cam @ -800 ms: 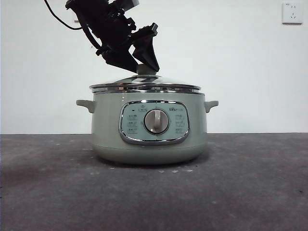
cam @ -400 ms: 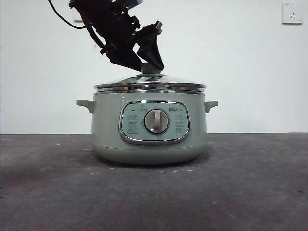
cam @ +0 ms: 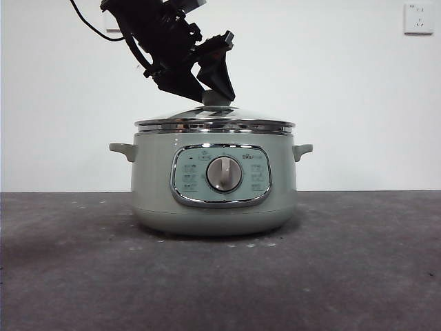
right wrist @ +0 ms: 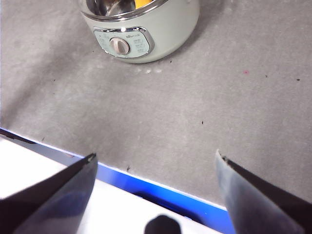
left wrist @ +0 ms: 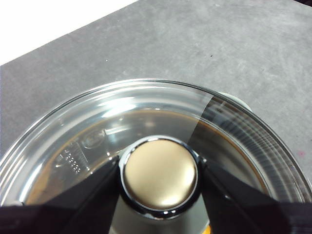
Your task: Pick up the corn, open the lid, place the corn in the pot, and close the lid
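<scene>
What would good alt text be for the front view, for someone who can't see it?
A squat sage-green cooking pot stands on a dark grey table, its glass lid in place and a silver dial facing the camera. The black left hand reaches down from the upper left, closed on the lid's knob. A white wall is behind.

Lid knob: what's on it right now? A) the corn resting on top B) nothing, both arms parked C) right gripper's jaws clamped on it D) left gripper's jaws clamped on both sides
D: the left wrist view shows the left gripper with one black jaw on each side of the lid's knob, while the right gripper hangs open far from the pot.
</scene>
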Controlling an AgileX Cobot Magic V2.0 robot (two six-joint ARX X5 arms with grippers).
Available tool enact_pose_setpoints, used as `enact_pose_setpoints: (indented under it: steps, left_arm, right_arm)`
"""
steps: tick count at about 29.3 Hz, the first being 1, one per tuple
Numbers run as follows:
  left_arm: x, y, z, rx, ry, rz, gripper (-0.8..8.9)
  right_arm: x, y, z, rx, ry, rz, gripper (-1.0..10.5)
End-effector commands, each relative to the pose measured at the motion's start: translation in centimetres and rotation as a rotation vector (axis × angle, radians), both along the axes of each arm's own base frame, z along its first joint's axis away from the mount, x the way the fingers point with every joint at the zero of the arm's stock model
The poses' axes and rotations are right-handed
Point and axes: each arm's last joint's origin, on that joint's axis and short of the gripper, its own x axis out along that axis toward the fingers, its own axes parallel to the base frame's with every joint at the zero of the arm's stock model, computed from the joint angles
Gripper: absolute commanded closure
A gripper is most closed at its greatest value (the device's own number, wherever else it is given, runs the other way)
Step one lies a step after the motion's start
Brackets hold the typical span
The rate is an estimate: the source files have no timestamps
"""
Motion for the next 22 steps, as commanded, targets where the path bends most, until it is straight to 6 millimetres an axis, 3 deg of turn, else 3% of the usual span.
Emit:
enact_pose_setpoints:
  steps: [1,11,19,20,22]
  left_arm:
    - [0.7,-0.3,0.3,-0.032,-0.04,-0.001,8.22]
    - [0.6,0.0,-1.3,0.034,0.069,0.003,8.22]
    - [0.6,0.1,-1.3,0.041,0.077,0.002,8.0]
    - [0.6,0.1,-1.4,0.041,0.077,0.002,7.33]
    - [0.6,0.2,-1.3,0.04,0.077,0.005,4.74]
  right_arm:
    - [-0.1,-0.1,-0.4,-0.022,0.023,0.004,5.4]
    - [-0.1,-0.1,-0.4,-0.028,0.019,0.008,5.4]
    - [0.0,-0.1,-0.4,-0.04,0.009,-0.011,5.4]
    - [0.0,-0.1,-0.4,-0.04,0.009,-0.011,5.4]
    - [0.0,-0.1,-0.4,-0.041,0.009,-0.012,5.4]
